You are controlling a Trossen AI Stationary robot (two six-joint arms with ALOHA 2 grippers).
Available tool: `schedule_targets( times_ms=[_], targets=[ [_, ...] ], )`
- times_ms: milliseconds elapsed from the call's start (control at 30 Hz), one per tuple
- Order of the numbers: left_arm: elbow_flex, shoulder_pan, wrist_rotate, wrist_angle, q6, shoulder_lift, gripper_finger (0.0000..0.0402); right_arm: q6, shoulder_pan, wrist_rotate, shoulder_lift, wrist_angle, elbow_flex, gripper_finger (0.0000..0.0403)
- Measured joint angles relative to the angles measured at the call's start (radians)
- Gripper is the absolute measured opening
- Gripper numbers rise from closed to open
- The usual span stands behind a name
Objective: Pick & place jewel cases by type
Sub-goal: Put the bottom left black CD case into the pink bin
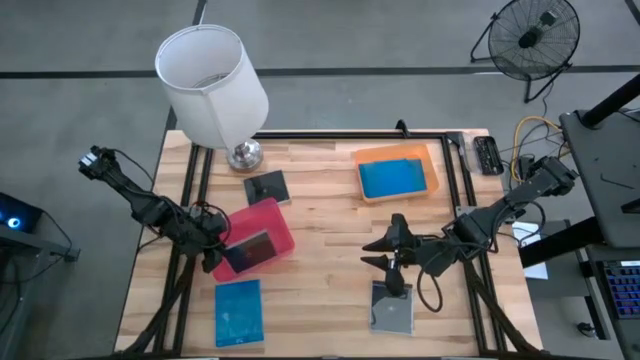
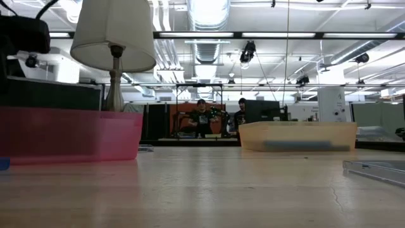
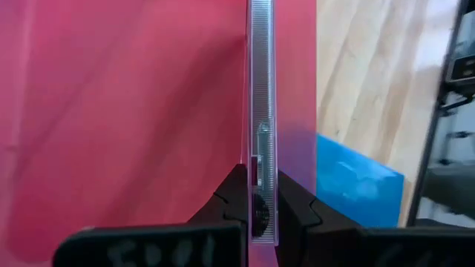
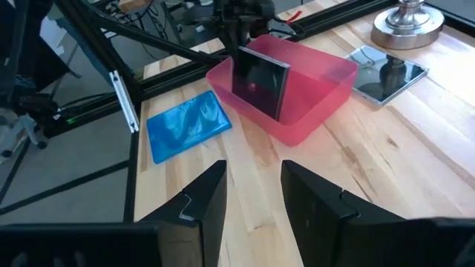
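Dark jewel case [image 4: 260,83] on edge, clamped in left claw [image 3: 261,194]; right claw [image 4: 252,196] apart

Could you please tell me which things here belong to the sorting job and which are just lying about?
Job:
dark case in the left gripper above the pink tray
dark case by the lamp
blue case on the table
blue case in the orange tray
case near the right gripper
right gripper

Lying about:
lamp
fan

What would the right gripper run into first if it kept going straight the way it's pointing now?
Probably the pink tray. The right gripper, fingers apart and holding nothing, looks across bare wood straight at the tray, where the left gripper holds a dark jewel case upright. Depth is unclear; angled downward, it might meet the table first.
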Motion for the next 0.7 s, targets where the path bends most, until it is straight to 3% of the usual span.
schedule_targets(
  times_ms=[467,700],
  targets=[
    [-0.077,0.071,0.027,0.013,0.012,-0.022,0.0044,-0.003,0.000,-0.006,0.000,0.005,0.000,0.0118],
    [-0.077,0.092,0.028,0.013,0.041,-0.022,0.0103,-0.008,0.000,-0.006,0.000,0.005,0.000,0.0125]
  ],
)
